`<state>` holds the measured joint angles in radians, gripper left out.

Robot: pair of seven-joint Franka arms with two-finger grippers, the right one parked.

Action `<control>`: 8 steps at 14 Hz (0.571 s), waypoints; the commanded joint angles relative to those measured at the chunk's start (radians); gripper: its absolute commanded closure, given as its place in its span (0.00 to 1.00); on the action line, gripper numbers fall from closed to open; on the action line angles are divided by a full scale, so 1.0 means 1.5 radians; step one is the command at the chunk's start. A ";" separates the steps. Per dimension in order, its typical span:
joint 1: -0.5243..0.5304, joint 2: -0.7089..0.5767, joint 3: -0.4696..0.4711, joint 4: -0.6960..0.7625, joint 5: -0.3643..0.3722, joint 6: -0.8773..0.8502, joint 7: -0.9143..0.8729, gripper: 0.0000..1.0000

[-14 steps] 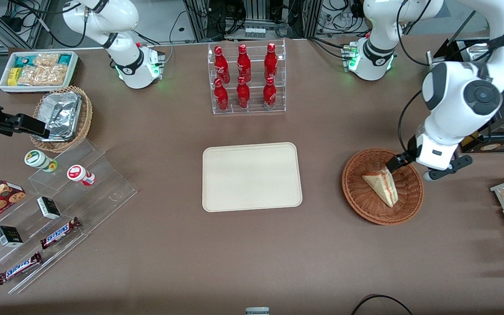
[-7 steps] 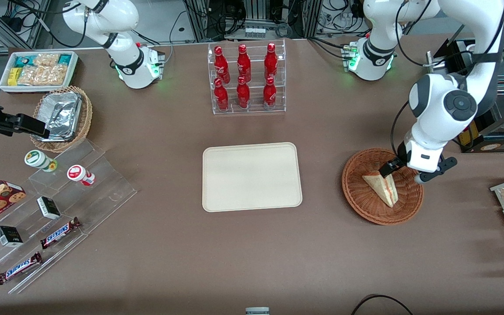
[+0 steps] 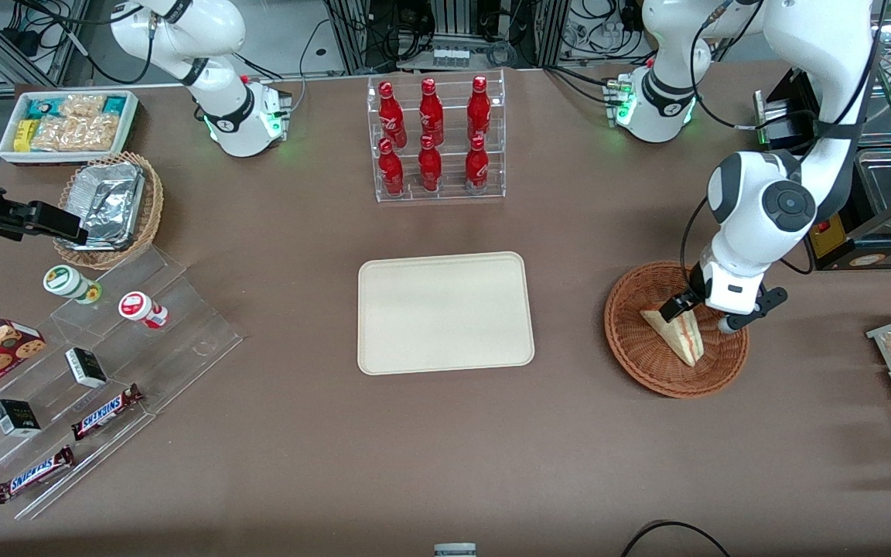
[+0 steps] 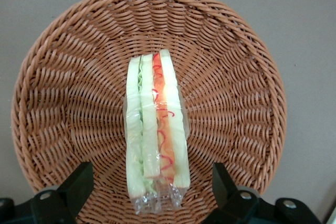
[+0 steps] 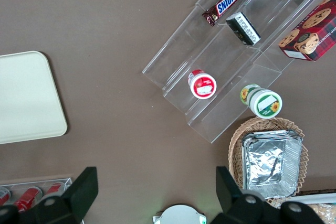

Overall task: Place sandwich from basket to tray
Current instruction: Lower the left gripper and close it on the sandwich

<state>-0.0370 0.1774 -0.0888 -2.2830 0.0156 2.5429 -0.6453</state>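
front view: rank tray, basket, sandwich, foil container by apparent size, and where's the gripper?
1. tray
2. basket
3. foil container
4. sandwich

Gripper is open, over the sandwich in the basket.

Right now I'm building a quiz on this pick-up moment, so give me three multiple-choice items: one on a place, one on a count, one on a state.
1. Where does the sandwich lie?
A. on the tray
B. in the basket
C. on the bare table

2. How many red bottles stand in the clear rack?
A. four
B. six
C. eight

3. How is the gripper over the basket?
A. open, fingers either side of the sandwich
B. shut on the sandwich
C. shut on the basket rim

Key: 1 B, wicker surrounds it; 2 B, two rows of three; 3 A, fingers stand apart from the wrapper.
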 commanded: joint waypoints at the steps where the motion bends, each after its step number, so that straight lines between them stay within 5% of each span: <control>1: -0.005 0.019 0.001 -0.003 0.012 0.028 -0.021 0.00; 3: -0.005 0.027 0.001 -0.002 0.012 0.032 -0.021 0.06; 4: -0.005 0.030 0.001 -0.001 0.012 0.033 -0.021 0.25; 5: -0.005 0.034 0.001 -0.001 0.013 0.034 -0.020 0.62; 6: -0.008 0.035 0.001 0.000 0.015 0.034 -0.019 0.89; 7: -0.008 0.035 0.001 -0.001 0.016 0.034 -0.017 1.00; 8: -0.008 0.033 0.001 -0.001 0.016 0.033 -0.013 1.00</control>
<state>-0.0387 0.2269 -0.0900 -2.2838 0.0181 2.5766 -0.6459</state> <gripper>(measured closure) 0.511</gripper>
